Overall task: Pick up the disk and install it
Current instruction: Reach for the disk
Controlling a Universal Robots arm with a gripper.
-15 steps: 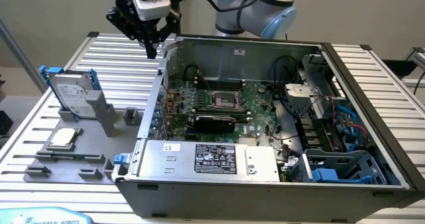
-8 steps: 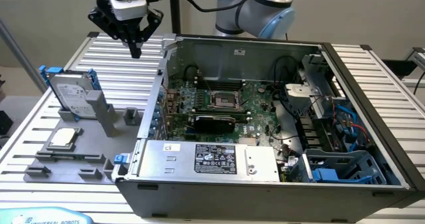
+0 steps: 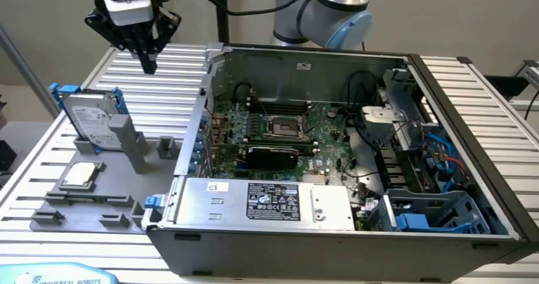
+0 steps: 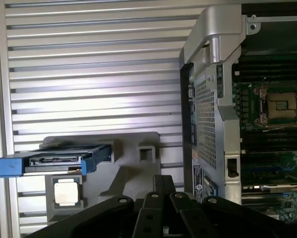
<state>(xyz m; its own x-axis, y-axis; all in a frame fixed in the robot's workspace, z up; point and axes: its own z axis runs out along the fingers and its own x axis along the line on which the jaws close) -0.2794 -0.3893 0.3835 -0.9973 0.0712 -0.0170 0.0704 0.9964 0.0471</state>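
From my remote station I see the arm's pincer (image 3: 149, 64) closed on nothing, hanging above the slatted counter (image 3: 173, 101) just beside the open computer case (image 3: 295, 66). The disk (image 3: 91, 121), clipped in its blue frame, stands on edge in a grey holder (image 3: 126, 183) at the exterior view's left, apart from the pincer. A square processor chip (image 3: 80, 173) lies flat on the same holder, near the disk.

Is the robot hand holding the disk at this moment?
No, the hand is shut on nothing, up in the air, while the disk stands on edge in the grey holder.
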